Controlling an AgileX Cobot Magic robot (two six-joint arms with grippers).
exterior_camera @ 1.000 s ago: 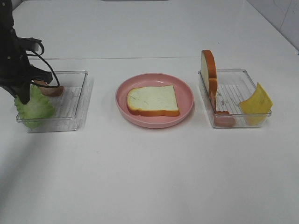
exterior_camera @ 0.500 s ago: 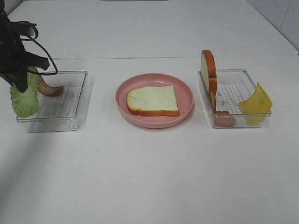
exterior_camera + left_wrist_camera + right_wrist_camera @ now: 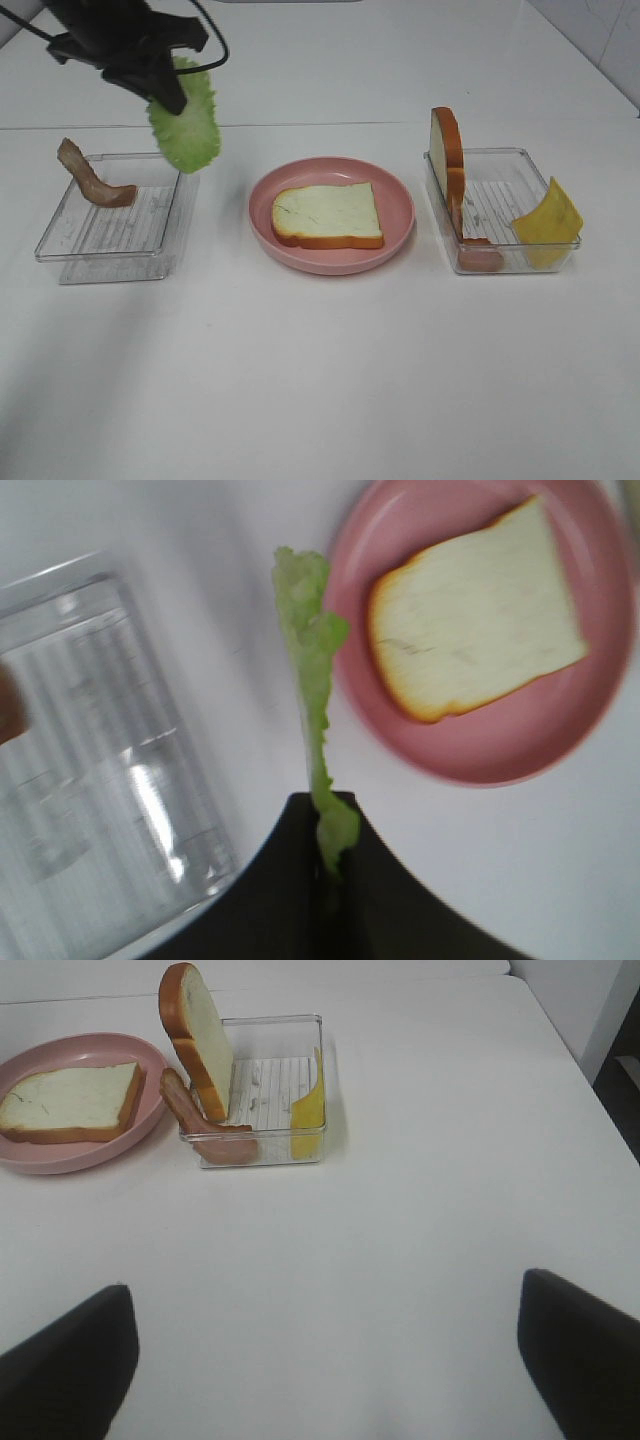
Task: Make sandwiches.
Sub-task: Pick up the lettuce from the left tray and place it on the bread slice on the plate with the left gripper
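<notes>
Now the left gripper (image 3: 170,95) has moved up and toward the middle. A second ago it was low at the front left corner of the left tray (image 3: 110,252); it now hangs over that tray's far right corner. Jaws clamped on the lettuce (image 3: 186,125), which dangles free in the air, touching nothing below. The bacon (image 3: 90,180) was partly behind the arm before and is now in full view, still leaning on the tray's far left wall.

Everything else is unchanged: one bread slice (image 3: 328,215) lies flat on the pink plate (image 3: 330,265) mid table (image 3: 320,380). The second slice (image 3: 447,140) stands upright against the right tray (image 3: 500,266), with the cheese (image 3: 548,220) and the red slice (image 3: 480,255) inside.

The right gripper (image 3: 320,1285) shows only in its wrist view, jaws wide apart, holding nothing, well short of the right tray.

The left arm is cut off at the high view's top edge. The left wrist view is blurred, with the lettuce edge-on. The upright bread slice partly hides the red slice.
</notes>
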